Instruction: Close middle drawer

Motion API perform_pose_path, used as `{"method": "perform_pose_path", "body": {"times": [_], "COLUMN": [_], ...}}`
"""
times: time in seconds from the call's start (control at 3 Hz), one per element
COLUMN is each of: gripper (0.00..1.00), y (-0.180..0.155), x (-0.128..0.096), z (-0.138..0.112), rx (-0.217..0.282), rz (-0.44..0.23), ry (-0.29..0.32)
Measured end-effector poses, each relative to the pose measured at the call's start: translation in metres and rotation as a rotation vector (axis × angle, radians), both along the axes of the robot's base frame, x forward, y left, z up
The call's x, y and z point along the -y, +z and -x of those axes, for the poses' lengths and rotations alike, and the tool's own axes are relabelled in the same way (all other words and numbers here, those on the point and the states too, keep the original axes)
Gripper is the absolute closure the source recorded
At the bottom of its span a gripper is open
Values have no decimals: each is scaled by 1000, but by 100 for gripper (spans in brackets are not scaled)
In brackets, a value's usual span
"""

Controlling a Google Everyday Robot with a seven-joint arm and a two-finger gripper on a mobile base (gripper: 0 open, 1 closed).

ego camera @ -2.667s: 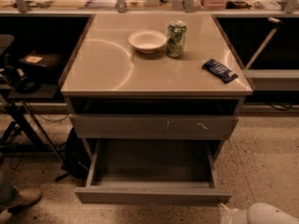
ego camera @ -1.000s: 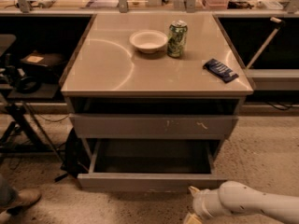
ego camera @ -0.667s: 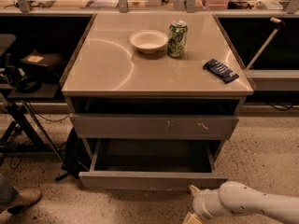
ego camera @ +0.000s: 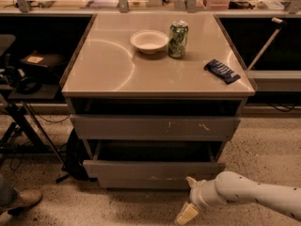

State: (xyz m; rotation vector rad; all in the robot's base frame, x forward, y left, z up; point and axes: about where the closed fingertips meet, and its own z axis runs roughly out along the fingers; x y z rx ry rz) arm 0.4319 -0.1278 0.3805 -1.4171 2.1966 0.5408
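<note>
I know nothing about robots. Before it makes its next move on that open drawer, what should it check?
1. The middle drawer shut: not ok, it stands partly out.
2. The gripper near the drawer front: ok, low by its right end, fingers apart.
3. Gripper touching the front: cannot tell.
4. Nothing sticking up inside the drawer: cannot tell, the inside is dark.
5. The can and bowl set back from the front edge of the cabinet top: ok.
6. The shoe away from the drawer: ok, far to the left.
</note>
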Motion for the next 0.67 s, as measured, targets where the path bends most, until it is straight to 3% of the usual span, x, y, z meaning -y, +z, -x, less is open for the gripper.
{"method": "perform_pose_path", "body": {"times": [0.33,0.67], "gripper": [0,0], "y": [10,16], "x": [-32,-52], "z": [-47,-67], "rx": [26,42], "rz": [-26,-43], "ry": [35,63]}}
